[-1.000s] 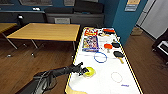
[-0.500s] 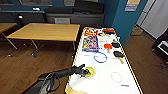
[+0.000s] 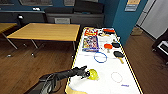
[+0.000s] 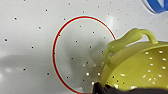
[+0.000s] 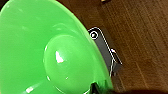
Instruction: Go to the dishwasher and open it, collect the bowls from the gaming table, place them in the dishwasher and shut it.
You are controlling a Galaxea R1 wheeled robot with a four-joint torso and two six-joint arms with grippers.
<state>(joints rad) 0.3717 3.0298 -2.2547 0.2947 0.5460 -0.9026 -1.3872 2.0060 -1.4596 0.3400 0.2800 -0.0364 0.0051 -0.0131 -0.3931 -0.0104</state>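
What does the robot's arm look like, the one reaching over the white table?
The left arm is a long, dark, nearly black tube, thicker near the robot's body. Thin dark cables loop beside its lower part. It ends in a dark, blocky left gripper. I cannot make out any writing or marks on it.

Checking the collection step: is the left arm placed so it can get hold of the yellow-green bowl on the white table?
Probably yes. The left gripper is already at the yellow-green bowl, and nothing on the white table stands between them.
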